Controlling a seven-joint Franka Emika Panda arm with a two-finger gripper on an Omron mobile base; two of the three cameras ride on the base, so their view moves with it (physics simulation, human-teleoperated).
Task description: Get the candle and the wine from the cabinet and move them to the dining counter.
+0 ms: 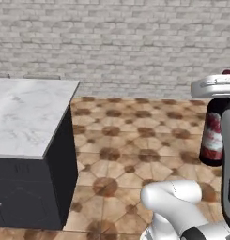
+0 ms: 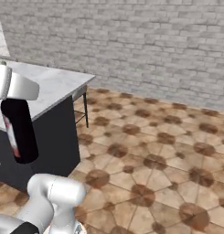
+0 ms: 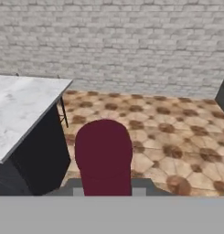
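Wine [image 3: 104, 153] sits closest of all, its dark red cap rising right between my finger tips in the hand view. From the base views I see the bottle [image 1: 213, 132] hanging upright below my hand [image 1: 215, 91], neck up inside the grip and body and reddish label below it, clear of the floor. So my hand is pinched on the neck of the wine, long axis vertical, and I am carrying it.

What matters for the coming move is where the dining counter lies. Its white marble surface [image 3: 19, 109] is ahead of my hand and off to the left, with the near corner of the dark base just beyond the bottle in the right base view [image 2: 51, 87]. The bottle's base looks to hang higher than that surface, so I judge I must swing left and forward before setting it down upright.

Further out, a thin dark stool leg [image 2: 85, 109] stands by the far edge, then tiled floor [image 1: 135, 140] and a pale brick wall [image 1: 116, 42].
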